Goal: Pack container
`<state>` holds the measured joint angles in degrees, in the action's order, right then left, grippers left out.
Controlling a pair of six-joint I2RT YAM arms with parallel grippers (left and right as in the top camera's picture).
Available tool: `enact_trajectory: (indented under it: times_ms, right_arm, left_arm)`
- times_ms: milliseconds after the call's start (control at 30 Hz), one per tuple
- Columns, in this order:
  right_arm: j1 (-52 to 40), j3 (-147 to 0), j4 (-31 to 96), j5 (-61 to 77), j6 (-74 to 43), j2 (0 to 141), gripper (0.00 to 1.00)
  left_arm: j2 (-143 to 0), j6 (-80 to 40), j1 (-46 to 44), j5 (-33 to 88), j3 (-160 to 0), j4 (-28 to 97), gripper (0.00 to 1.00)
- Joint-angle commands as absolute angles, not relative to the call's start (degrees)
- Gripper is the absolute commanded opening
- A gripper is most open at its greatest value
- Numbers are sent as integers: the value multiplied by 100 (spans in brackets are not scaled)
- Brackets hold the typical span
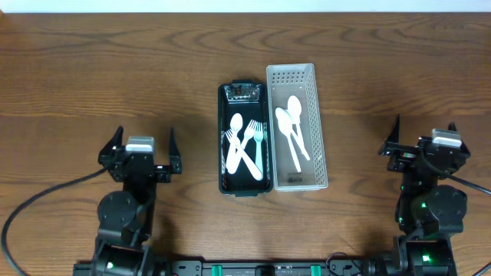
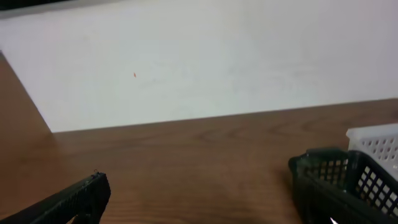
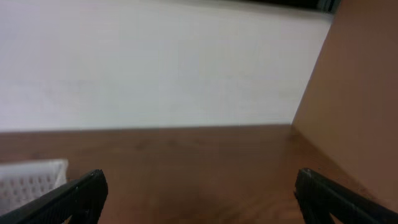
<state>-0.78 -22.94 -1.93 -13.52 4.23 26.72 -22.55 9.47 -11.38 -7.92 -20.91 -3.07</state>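
A black mesh basket [image 1: 226, 138] stands mid-table and holds several white plastic forks [image 1: 256, 144] and a spoon. A white perforated basket [image 1: 318, 130] touches its right side and holds white spoons [image 1: 292, 123]. My left gripper [image 1: 144, 142] is open and empty, well left of the baskets. My right gripper [image 1: 424, 136] is open and empty, well right of them. The left wrist view shows the black basket's corner [image 2: 336, 180] and the white basket's corner [image 2: 373, 142] at the right. The right wrist view shows the white basket's corner [image 3: 31, 177] at the left.
The wooden table [image 1: 115, 69] runs to a white wall at the far edge. A black cable [image 1: 31, 207] lies by the left arm's base.
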Motion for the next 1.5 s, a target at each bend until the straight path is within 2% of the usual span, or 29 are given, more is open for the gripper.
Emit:
enact_trajectory:
  times_ms: [0,200,400,733,1000,1467]
  right_arm:
    - [-148,-2368,113,-1308,480,2652,99]
    - [-148,-2368,1225,-1308,480,2652,99]
    - [-270,-2368,2587,-1308,480,2652,99]
    - [-532,-2368,4178,-1308,480,2652,99]
    - [-532,-2366,4630,-1308,480,2657,99]
    - [-534,-2366,4657,-1308,480,2259,99]
  left_arm:
    - [-1931,1022,-1155,-891,-2080,-209,98]
    - [-1358,882,-1155,-781,-2078,-30,98]
    - [-1173,880,-1155,-5,-2078,423,98]
    - [-1173,878,-1155,-1,-2080,1015,98]
    - [-1175,878,-1155,3,-2080,1468,98]
    - [-1184,875,-1155,1,-2080,3188,98]
